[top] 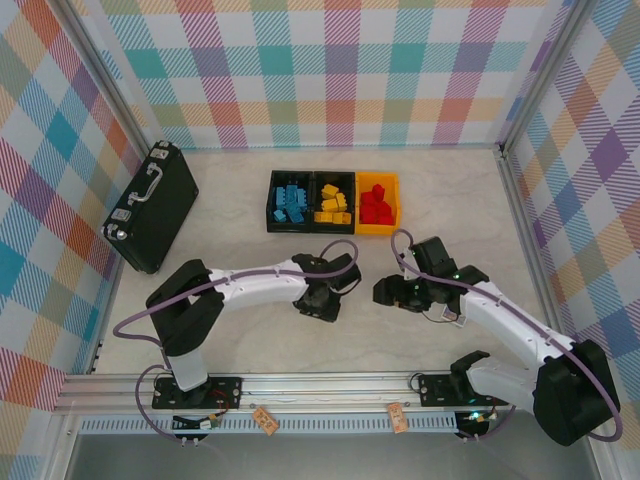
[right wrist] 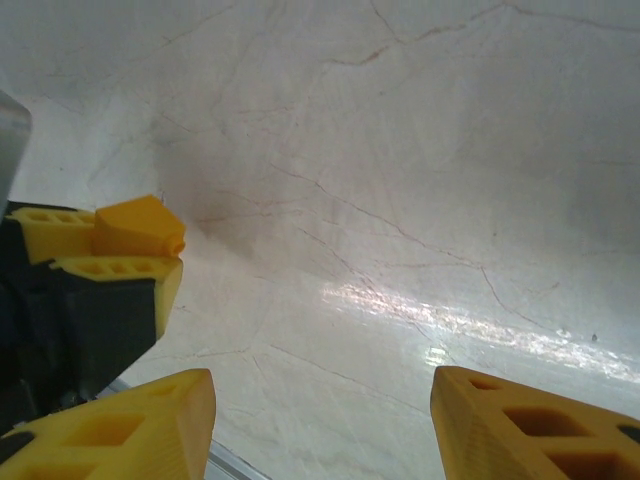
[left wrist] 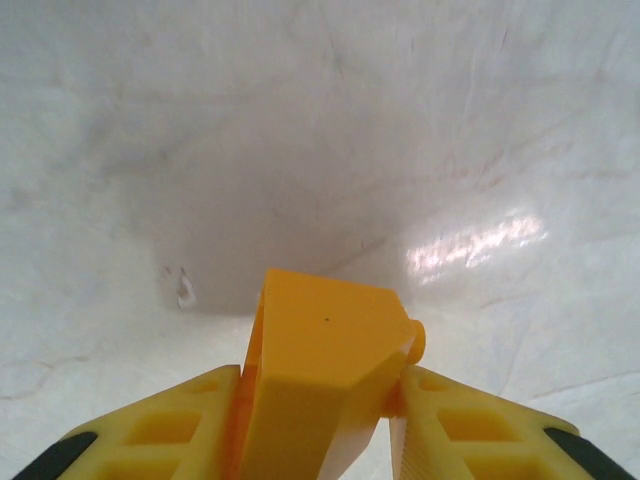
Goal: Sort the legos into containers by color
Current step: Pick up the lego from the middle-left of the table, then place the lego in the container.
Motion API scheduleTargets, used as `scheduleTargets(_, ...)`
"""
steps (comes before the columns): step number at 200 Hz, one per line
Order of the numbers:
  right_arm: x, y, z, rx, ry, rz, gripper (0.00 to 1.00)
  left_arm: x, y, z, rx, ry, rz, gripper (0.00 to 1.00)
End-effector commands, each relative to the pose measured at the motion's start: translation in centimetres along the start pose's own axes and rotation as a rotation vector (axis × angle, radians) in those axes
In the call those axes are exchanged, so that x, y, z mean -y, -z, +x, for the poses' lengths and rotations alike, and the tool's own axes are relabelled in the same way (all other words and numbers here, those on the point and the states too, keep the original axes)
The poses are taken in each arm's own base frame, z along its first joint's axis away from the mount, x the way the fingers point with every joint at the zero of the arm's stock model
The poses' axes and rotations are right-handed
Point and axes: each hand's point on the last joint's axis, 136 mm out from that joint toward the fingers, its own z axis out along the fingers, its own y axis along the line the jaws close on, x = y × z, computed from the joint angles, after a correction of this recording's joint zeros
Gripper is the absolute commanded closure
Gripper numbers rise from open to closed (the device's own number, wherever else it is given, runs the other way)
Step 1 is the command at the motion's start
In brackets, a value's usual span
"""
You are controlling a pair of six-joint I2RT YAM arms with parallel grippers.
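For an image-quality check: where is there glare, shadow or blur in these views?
Left wrist: the gripped yellow-orange lego is soft, near the lens; a dark shadow lies on the table, with a glare streak to the right. Right wrist: a bright glare band crosses the table; the right gripper's fingers look sharp. Top external: evenly lit, sharp, no strong glare.

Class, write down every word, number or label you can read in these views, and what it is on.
No text is readable.
Left orange tag: too small to read.
Right orange tag: too small to read.
Black briefcase: no legible marking.
Yellow-orange lego: no lettering visible.
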Motion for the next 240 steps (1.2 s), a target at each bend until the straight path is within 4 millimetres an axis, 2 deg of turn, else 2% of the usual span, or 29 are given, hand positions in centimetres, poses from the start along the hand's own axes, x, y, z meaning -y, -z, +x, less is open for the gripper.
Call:
scheduleTargets(1,-1.1,0.6,-1.6,0.044,0.006,-0.018,0.41,-1.2,2.6,-2.1,0.058,-0.001,-0.013,0.64)
scheduleTargets(54,-2.5,0.7,-3.8,0.081,0.021,-0.042,0.41,-3.2,5.5,-8.4,0.164,0.069,0.003,0.64)
scheduleTargets(120,-3.3,0.0,-6.6,0.114,0.002,-0.035,0.41,-5.2,6.9,-17.3,0.247,0.144,0.025,0.64)
scheduleTargets(147,-3.4,-0.1,-8.4,0.152,0.006,-0.023,0.41,-5.3,6.5,-20.8,0.265,0.165,0.056,0.64)
scheduleTargets(180,-2.3,0.1,-12.2,0.217,-0.015,0.001,0.41,-5.2,5.3,-24.4,0.273,0.182,0.073,0.64)
scheduleTargets(206,-2.2,0.5,-15.3,0.253,-0.017,0.007,0.41,-4.8,4.4,-26.7,0.282,0.192,0.092,0.64)
scheduleTargets(240,-2.0,0.4,-17.7,0.267,-0.028,0.012,0.41,-4.8,3.2,-29.1,0.304,0.226,0.118,0.64)
